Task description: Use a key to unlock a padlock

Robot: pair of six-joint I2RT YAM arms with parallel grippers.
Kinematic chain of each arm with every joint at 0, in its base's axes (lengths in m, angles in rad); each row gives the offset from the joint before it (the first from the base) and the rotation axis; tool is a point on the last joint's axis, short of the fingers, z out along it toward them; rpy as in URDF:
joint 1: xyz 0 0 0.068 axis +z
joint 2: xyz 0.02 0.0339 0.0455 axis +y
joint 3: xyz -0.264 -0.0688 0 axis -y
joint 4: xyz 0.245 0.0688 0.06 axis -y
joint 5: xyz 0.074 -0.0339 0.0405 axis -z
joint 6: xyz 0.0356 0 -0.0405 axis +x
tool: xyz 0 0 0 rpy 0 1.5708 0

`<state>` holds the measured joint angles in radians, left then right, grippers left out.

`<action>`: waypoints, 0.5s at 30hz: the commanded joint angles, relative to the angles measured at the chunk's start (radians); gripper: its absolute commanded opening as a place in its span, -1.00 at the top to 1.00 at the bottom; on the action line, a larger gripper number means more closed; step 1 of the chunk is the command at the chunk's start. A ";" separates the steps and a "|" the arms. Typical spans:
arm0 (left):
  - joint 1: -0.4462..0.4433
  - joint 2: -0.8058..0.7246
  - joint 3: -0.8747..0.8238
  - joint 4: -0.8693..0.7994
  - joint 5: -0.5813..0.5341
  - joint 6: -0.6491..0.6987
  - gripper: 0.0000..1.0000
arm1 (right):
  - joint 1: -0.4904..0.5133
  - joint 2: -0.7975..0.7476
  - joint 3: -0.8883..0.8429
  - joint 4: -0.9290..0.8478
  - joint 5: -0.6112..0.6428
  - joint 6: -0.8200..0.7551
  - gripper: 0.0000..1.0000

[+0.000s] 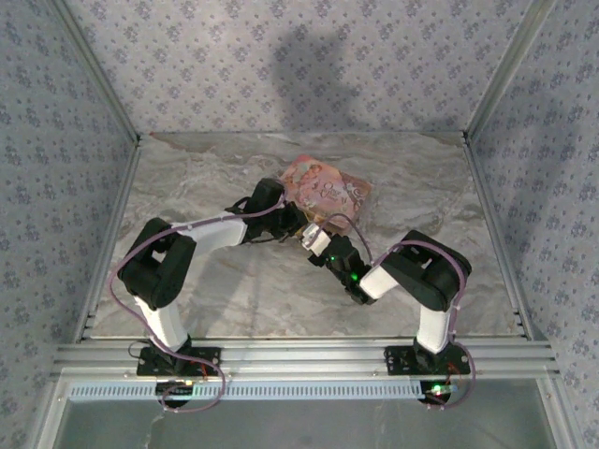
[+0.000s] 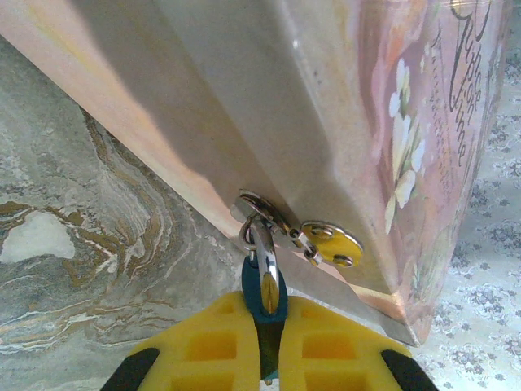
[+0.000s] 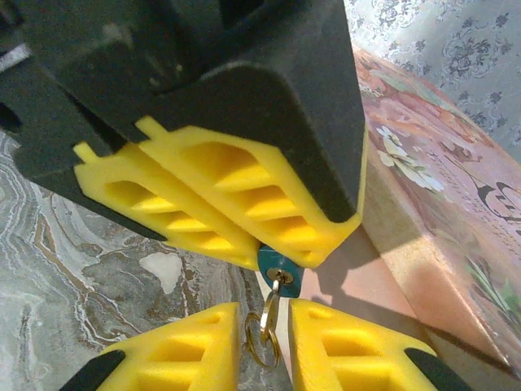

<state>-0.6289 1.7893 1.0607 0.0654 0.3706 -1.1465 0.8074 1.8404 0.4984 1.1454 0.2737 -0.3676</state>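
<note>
The small blue padlock [image 2: 264, 301] hangs by its silvery shackle [image 2: 262, 236] from the ring on the pink box [image 2: 326, 98]. My left gripper [image 2: 271, 314] is shut on the padlock's body. From the right wrist the padlock [image 3: 279, 273] pokes out under the left gripper [image 3: 281, 252], with the key [image 3: 271, 305] stuck in its keyhole and a brass key ring [image 3: 262, 338] dangling. My right gripper [image 3: 264, 326] straddles the key; its jaws stand narrowly open, a gap showing on each side. From above, the left gripper [image 1: 298, 229] and right gripper [image 1: 323, 245] meet at the box's near corner.
The pink cartoon-printed box [image 1: 328, 187] lies on the marble-patterned table [image 1: 225, 290], behind both grippers. A yellow metal hasp plate [image 2: 330, 243] is fixed to the box's side beside the shackle. Patterned walls enclose the table on three sides.
</note>
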 commanded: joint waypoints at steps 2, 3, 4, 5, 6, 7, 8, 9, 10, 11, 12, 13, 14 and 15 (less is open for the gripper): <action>-0.008 -0.039 -0.004 0.062 0.019 -0.015 1.00 | -0.003 0.013 0.020 0.036 0.015 0.031 0.63; -0.009 -0.039 -0.004 0.061 0.019 -0.014 1.00 | -0.004 0.013 0.021 0.034 0.015 0.034 0.67; -0.009 -0.039 -0.006 0.062 0.019 -0.016 1.00 | -0.004 0.013 0.023 0.033 0.014 0.039 0.68; -0.010 -0.038 -0.006 0.062 0.019 -0.016 1.00 | -0.005 0.013 0.024 0.033 0.014 0.043 0.68; -0.012 -0.038 -0.006 0.062 0.021 -0.016 1.00 | -0.005 0.013 0.028 0.031 0.013 0.047 0.69; -0.012 -0.038 -0.007 0.062 0.020 -0.015 1.00 | -0.006 0.013 0.030 0.028 0.014 0.050 0.70; -0.012 -0.036 -0.005 0.062 0.020 -0.016 1.00 | -0.005 0.013 0.032 0.026 0.013 0.054 0.74; -0.015 -0.036 -0.005 0.063 0.020 -0.017 1.00 | -0.007 0.014 0.034 0.023 0.016 0.056 0.77; -0.014 -0.036 -0.005 0.063 0.020 -0.018 1.00 | -0.007 0.017 0.037 0.024 0.017 0.061 0.79; -0.016 -0.036 -0.004 0.062 0.020 -0.016 1.00 | -0.009 0.018 0.038 0.023 0.022 0.066 0.85; -0.016 -0.036 -0.005 0.063 0.021 -0.018 1.00 | -0.010 0.018 0.038 0.022 0.027 0.069 0.88; -0.016 -0.036 -0.005 0.063 0.021 -0.017 1.00 | -0.011 0.020 0.040 0.022 0.031 0.073 0.94; -0.017 -0.036 -0.003 0.063 0.021 -0.018 1.00 | -0.012 0.020 0.040 0.022 0.033 0.079 0.97; -0.018 -0.035 -0.004 0.063 0.021 -0.018 1.00 | -0.013 0.020 0.041 0.021 0.035 0.083 1.00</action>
<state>-0.6312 1.7893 1.0569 0.0761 0.3634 -1.1473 0.8047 1.8462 0.5129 1.1503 0.2752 -0.3183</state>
